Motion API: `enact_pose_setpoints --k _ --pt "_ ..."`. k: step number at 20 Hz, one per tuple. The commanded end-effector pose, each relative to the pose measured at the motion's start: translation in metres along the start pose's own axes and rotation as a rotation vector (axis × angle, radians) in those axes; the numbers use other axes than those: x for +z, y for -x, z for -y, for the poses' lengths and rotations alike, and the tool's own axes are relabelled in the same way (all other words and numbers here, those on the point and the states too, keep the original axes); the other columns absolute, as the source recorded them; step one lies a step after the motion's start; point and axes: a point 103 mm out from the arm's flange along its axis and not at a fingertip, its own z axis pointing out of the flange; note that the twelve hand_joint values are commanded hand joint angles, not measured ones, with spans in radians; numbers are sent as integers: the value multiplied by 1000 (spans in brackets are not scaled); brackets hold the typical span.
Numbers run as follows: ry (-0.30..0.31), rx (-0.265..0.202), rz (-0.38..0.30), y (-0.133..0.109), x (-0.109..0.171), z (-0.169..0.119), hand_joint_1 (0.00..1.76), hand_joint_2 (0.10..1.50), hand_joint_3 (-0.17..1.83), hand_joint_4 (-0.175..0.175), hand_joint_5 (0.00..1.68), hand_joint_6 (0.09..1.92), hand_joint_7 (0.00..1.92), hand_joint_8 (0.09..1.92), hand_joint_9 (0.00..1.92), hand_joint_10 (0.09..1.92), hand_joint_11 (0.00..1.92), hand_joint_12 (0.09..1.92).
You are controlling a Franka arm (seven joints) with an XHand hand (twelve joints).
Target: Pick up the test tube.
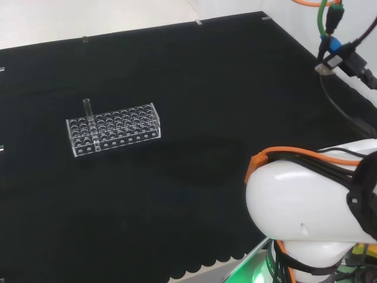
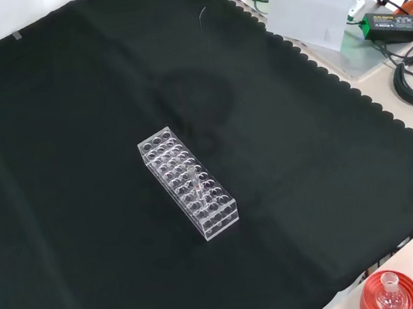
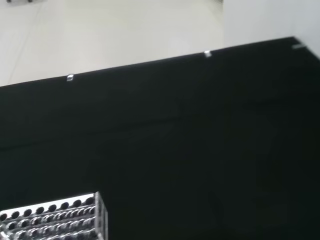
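A clear plastic test tube rack (image 1: 113,128) with many holes stands on the black cloth, left of centre in the head view. A single clear test tube (image 1: 87,112) stands upright in a hole near the rack's left end there. In the front view the rack (image 2: 188,181) lies at the middle of the cloth, with the tube (image 2: 196,181) rising from its nearer half. The wrist view catches one end of the rack (image 3: 60,219) from some distance away. The arm's white link (image 1: 312,206) sits at the head view's lower right, well away from the rack.
A red ribbed stand carrying a small glass flask (image 2: 389,293) sits off the cloth at the front view's lower right. A power brick and cables (image 2: 396,25) lie beyond the cloth's scalloped edge at that view's upper right. Black cloth (image 1: 206,82) surrounds the rack.
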Motion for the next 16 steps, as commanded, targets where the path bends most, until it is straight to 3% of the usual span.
enact_pose_setpoints --k 1,2,3,4,5,10,16 --pt "-43 -46 -36 -13 6 -20 606 985 -117 73 75 87 27 656 334 87 0 1266" --pt "-89 -79 32 -18 11 -24 610 985 -118 74 78 87 25 656 333 87 0 1263" --pt "-108 -93 56 -21 14 -27 614 985 -118 76 84 87 25 656 333 87 0 1261" --pt "-61 -70 -13 -24 15 -31 620 984 -118 79 105 87 24 656 332 87 0 1258" --pt "-57 -68 -29 -28 19 -35 630 983 -119 81 132 87 23 656 331 87 0 1255" --pt "-107 -95 -40 -41 35 -48 668 981 -121 92 238 87 12 657 324 87 0 1239" --pt "-169 -122 -63 -60 64 -68 700 983 -123 87 236 87 23 665 324 87 0 1229"
